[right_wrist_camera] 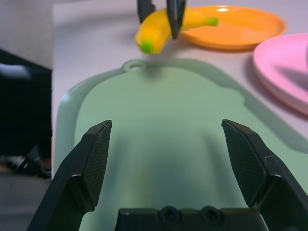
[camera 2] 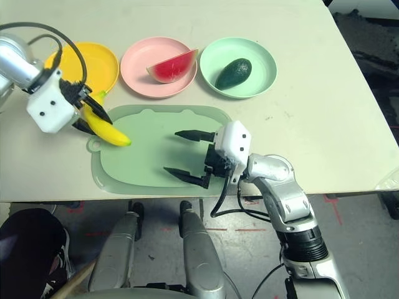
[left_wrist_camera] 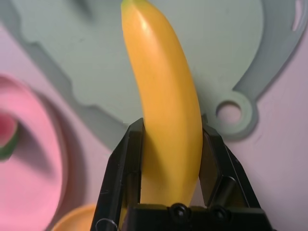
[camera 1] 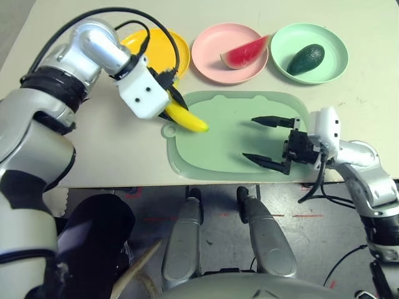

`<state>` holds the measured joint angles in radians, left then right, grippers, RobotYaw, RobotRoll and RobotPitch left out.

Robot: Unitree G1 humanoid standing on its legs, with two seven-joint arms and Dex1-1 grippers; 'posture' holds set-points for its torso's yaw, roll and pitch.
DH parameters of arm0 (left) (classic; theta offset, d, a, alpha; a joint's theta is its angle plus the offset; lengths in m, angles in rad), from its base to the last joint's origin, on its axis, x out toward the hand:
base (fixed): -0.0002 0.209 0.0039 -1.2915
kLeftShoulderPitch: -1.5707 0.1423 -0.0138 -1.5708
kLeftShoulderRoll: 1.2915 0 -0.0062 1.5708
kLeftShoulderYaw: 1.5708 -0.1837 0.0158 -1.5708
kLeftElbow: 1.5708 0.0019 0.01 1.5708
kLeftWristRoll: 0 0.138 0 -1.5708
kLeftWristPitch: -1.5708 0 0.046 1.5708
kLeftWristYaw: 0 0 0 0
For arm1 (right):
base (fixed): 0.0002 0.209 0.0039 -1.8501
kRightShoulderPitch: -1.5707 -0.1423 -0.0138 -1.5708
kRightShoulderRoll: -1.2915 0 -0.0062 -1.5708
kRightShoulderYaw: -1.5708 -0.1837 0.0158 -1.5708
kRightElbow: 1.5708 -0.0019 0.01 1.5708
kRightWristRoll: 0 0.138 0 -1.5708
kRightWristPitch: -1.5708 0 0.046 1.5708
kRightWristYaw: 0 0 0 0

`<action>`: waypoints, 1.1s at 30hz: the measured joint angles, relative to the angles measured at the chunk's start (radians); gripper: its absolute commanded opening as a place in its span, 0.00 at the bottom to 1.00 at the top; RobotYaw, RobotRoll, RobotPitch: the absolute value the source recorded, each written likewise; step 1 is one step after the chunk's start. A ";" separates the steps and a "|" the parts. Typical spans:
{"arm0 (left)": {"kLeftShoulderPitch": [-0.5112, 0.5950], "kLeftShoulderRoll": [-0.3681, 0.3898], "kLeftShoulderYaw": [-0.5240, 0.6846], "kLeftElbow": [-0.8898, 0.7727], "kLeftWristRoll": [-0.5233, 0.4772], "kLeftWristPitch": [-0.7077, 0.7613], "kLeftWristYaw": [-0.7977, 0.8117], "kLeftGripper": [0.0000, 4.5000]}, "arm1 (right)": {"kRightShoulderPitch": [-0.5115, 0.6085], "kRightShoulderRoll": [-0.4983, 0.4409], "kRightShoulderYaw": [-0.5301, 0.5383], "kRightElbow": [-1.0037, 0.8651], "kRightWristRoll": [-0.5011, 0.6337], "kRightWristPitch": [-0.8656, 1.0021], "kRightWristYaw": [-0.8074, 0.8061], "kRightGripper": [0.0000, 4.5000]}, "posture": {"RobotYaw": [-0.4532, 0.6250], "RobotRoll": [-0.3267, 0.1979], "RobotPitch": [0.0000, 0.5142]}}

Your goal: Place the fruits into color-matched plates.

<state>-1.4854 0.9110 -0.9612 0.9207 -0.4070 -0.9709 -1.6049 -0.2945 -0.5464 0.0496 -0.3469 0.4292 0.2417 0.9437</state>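
Banana [camera 1: 181, 116] first, in the head views: our left gripper [camera 1: 174, 106] grasps it above the bench, just beside the yellow plate [camera 1: 181, 45], which lies beyond it; our left arm is nearer that plate than our right. Left wrist view: the banana's long axis runs lengthwise between our fingers, tip pointing out over the green board [left_wrist_camera: 211, 43]. Right wrist view: our right gripper [right_wrist_camera: 167, 124] is spread and empty above the board, so we judge only the left need move.

Pale green oblong board [camera 1: 243, 137], light tabletop [camera 1: 100, 149], grey floor [camera 2: 156, 246]
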 measured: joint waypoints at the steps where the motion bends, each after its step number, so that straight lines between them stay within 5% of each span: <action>1: -0.008 0.009 0.020 0.016 0.012 0.002 0.000 0.36 | 0.012 0.004 0.000 -0.027 0.002 0.022 -0.026 1.00 | 0.37 0.62 0.78; 8: -0.070 0.016 0.227 0.162 0.189 -0.015 0.008 0.36 | 0.079 0.059 0.001 -0.205 0.033 0.204 -0.226 1.00 | 0.38 0.62 0.79; 16: -0.060 0.024 0.338 0.290 0.534 -0.027 0.303 0.36 | 0.089 0.098 0.045 -0.283 0.020 0.284 -0.363 1.00 | 0.35 0.62 0.78; 25: -0.023 -0.009 0.326 0.349 0.902 0.039 0.770 0.36 | 0.086 0.098 0.085 -0.286 -0.010 0.285 -0.380 1.00 | 0.33 0.62 0.78; 33: -0.015 -0.041 0.320 0.385 1.033 0.088 0.934 0.36 | 0.086 0.098 0.088 -0.295 -0.012 0.285 -0.389 1.00 | 0.33 0.62 0.79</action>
<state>-1.5007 0.8705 -0.6414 1.3053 0.6259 -0.8827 -0.6708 -0.2081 -0.4486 0.1379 -0.6420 0.4175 0.5272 0.5545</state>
